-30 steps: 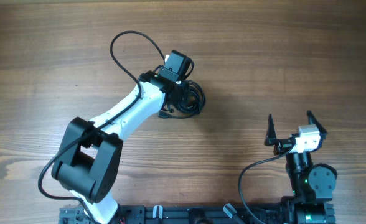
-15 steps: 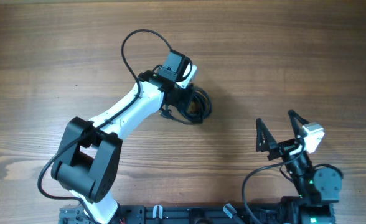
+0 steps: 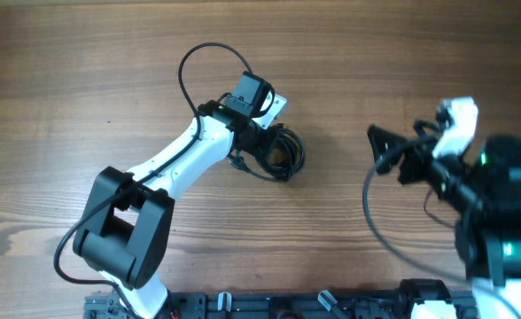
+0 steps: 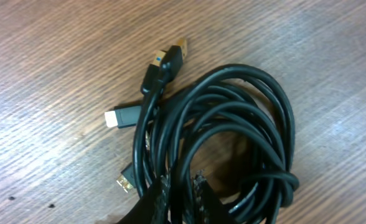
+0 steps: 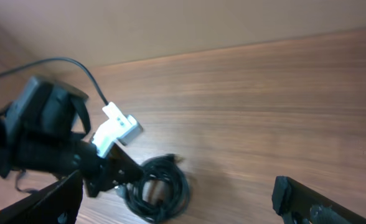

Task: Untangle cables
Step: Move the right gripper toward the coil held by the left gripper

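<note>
The cables (image 4: 233, 124) are several thin black cords wound into one tangled coil on the wooden table, also in the overhead view (image 3: 285, 152) and the right wrist view (image 5: 161, 186). A gold-tipped plug (image 4: 170, 55), a pale flat plug (image 4: 122, 116) and a small gold plug (image 4: 126, 181) stick out on the coil's left. My left gripper (image 4: 181, 188) is over the coil's near edge, its jaws slightly open around one strand; from overhead it (image 3: 265, 143) covers the coil's left part. My right gripper (image 5: 179, 184) stands wide open and holds nothing. It hangs right of the coil (image 3: 383, 151), apart from it.
The left arm's own thicker black wire (image 3: 203, 62) loops over the table behind its wrist. The right arm's wire (image 3: 376, 221) curves down toward the front edge. Bare wood (image 3: 83, 80) lies around the coil, and a wall rises behind the table (image 5: 183, 25).
The right arm has risen from the front right and turned its open gripper left toward the coil. The left gripper and coil shifted slightly right. The left jaws have eased a little.
</note>
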Controlling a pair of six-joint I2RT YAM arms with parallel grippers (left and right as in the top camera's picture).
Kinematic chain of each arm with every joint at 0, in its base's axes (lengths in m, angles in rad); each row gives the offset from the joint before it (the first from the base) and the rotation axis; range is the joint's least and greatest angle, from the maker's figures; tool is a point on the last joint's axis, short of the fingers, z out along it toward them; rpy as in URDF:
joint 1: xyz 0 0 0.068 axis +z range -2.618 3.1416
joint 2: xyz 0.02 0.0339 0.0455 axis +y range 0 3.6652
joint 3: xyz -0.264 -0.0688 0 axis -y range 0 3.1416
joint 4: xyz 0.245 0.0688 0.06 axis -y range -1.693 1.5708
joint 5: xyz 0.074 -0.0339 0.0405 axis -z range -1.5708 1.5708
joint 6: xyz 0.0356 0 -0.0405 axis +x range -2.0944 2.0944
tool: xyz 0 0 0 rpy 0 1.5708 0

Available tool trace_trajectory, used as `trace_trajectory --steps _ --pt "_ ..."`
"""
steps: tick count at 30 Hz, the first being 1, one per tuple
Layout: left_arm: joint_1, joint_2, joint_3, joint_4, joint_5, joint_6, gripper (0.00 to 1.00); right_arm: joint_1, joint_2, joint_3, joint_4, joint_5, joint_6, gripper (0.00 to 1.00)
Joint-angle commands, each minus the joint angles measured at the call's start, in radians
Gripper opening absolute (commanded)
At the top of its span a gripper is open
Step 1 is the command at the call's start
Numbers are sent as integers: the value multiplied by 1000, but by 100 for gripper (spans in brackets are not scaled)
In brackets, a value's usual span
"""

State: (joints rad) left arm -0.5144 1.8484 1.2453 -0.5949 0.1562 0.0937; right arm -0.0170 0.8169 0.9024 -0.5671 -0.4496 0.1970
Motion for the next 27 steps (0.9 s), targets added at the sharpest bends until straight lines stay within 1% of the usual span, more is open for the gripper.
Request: trace_trajectory --steps 1,2,3,4,5,6,7,9,12,15,18,19,20,24,27 --pt "2 5 -2 4 -36 18 18 -3 111 41 48 -190 104 100" --pt "2 5 -2 5 -36 18 18 -3 142 41 72 -238 112 91" --pt "2 5 -2 5 -39 18 18 -3 175 41 92 -296 116 73" --pt "2 5 -2 5 -46 13 19 -3 208 41 106 -341 119 53" --pt "2 5 -2 8 -66 -4 19 -3 242 41 111 -380 119 38" --pt "2 5 -2 9 -89 -23 19 -3 273 41 108 -410 119 11" --pt "2 5 -2 9 -112 -35 19 -3 303 41 96 -436 118 4" --pt "2 5 -2 9 -155 -58 19 0 365 40 71 -475 116 4" --pt "2 5 -2 10 -166 -58 19 28 446 40 49 -476 117 6" --pt "2 5 -2 10 -166 -57 19 85 521 40 51 -466 117 13" --pt "2 5 -2 10 -202 -57 19 154 583 40 58 -408 119 26" --pt "2 5 -2 9 -217 -57 20 176 600 40 61 -385 121 28" --pt "3 5 -2 8 -230 -57 22 198 618 40 65 -360 122 29" --pt "19 5 -2 8 -237 -63 22 273 678 40 85 -274 172 29" --pt "43 5 -2 8 -237 -105 26 307 708 40 101 -209 222 29"
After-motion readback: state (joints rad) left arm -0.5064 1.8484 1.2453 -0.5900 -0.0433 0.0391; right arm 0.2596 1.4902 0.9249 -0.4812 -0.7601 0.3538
